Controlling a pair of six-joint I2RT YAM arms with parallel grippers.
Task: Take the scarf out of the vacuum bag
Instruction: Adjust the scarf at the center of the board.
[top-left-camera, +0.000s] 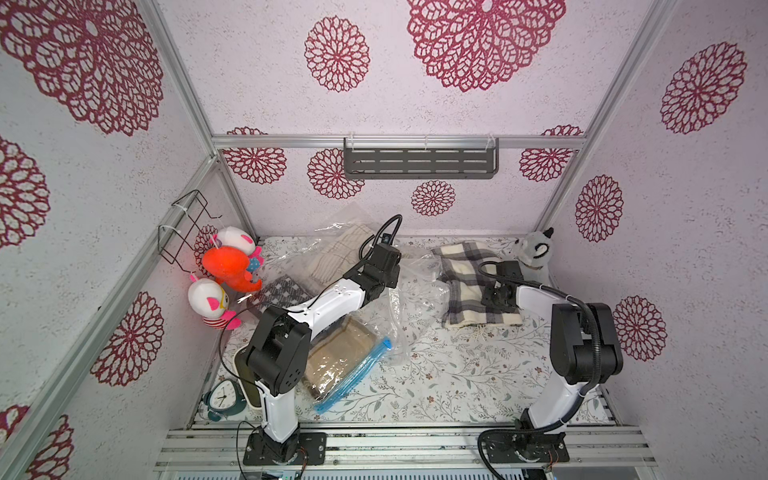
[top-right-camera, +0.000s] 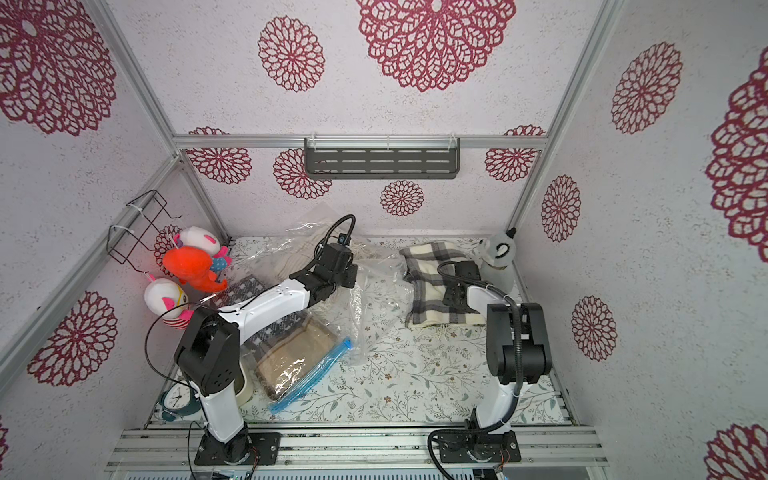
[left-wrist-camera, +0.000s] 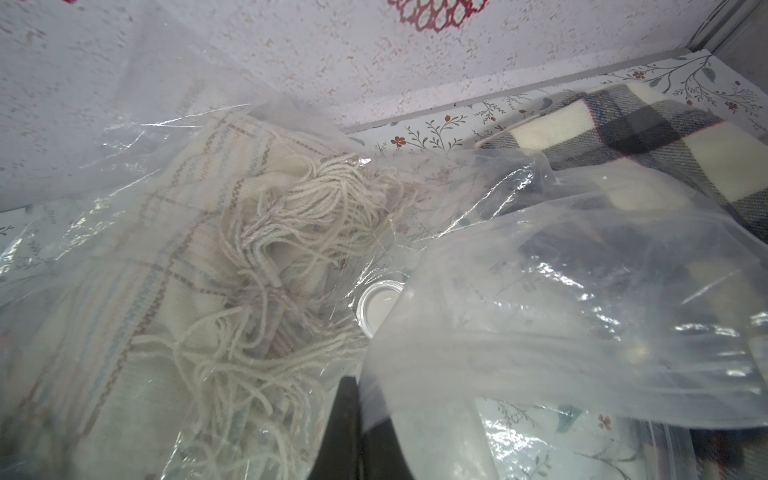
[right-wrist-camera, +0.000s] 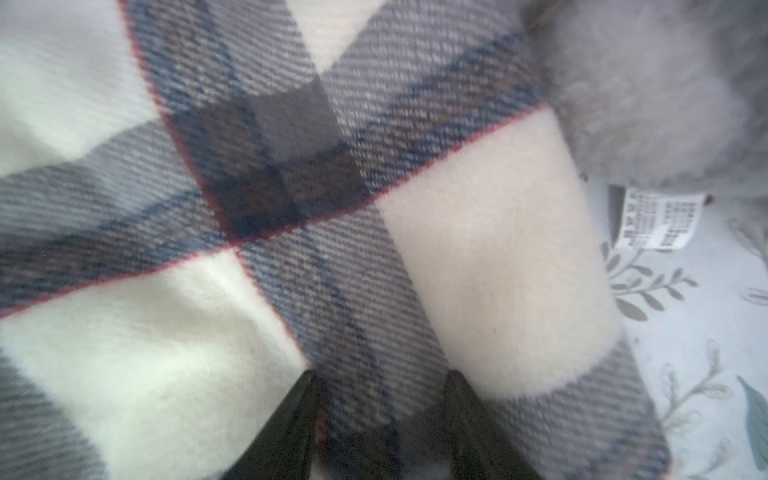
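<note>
The floral table (top-left-camera: 457, 382) lies bare across its front and middle right, the widest free stretch, bounded by the metal rail at the front and the walls on three sides. The left half is crowded. A sealed bag of tan cloth (top-left-camera: 345, 357) with a blue zip edge lies at the front left. A clear bag holding a cream fringed scarf (left-wrist-camera: 249, 232) leans up against the back wall.

The vacuum bag (top-left-camera: 411, 299), empty and crumpled, spreads from the middle of the table towards the back. Its loose film billows close before the left wrist camera (left-wrist-camera: 582, 311).

The plaid scarf (top-left-camera: 465, 270) lies outside it, folded flat on the back right of the table. Its far edge is near the back wall, its fringe faces the bare front, and one side sits just beside a grey plush toy (top-left-camera: 532, 253) in the corner.

The left gripper (left-wrist-camera: 353, 399) is clamped closed on the vacuum bag's film, beside the cream scarf's fringe. The right gripper (right-wrist-camera: 382, 376) presses down on the plaid scarf with its jaws apart and plaid cloth between them. Whether they pinch it I cannot tell.

A small white valve cap (left-wrist-camera: 378, 307) shows under the film.
</note>
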